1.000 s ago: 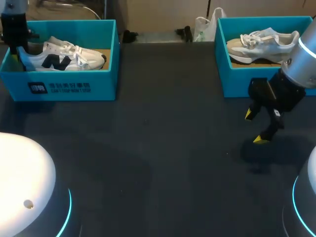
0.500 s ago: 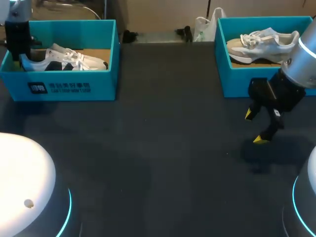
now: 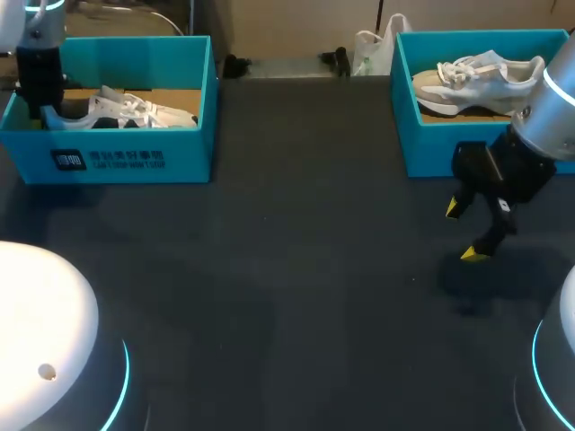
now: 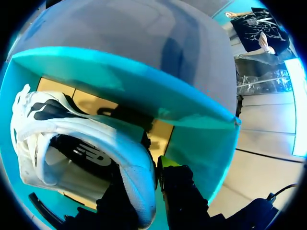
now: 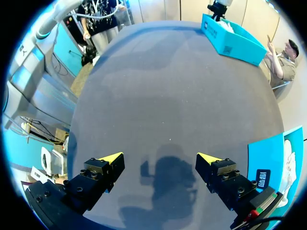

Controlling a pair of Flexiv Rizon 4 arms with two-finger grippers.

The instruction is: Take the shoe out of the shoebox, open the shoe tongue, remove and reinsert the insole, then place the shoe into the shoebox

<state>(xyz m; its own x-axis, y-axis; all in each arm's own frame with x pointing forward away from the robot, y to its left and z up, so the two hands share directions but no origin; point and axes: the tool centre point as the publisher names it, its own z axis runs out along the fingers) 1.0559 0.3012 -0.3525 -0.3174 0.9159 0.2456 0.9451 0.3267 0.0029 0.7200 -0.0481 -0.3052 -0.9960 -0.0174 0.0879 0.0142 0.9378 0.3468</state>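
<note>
Head view first: the left gripper (image 3: 45, 109) is down inside the left shoebox (image 3: 126, 162), right at the heel end of the white shoe (image 3: 135, 109). The rest of the shoe runs away from the gripper along the box, sitting low in it. I can't tell from here if the sole is flat on the box floor. The right gripper (image 3: 464, 232) hangs over the table (image 3: 296, 296) with its fingers well apart and nothing in them. The right shoebox (image 3: 449, 148) is just behind it, with a second shoe (image 3: 476, 76) inside.

Left wrist view: the heel collar comes up between the fingers. One yellow tip sits on the outside of the heel and the other finger is on the inner side, so I'd call it clamped on the heel wall. The toe and laces stretch out ahead of the gripper, with the teal box wall beyond them.

Right wrist view: both yellow tips are spread wide, with only dark tabletop under and between them.

Handling-wise, I'd guess the shoe is light with a soft upper. The heel is probably the stiffest bit, so it's a decent place to pinch. Held there, the toe will likely droop and swing, and those loose laces could snag the box rim
</note>
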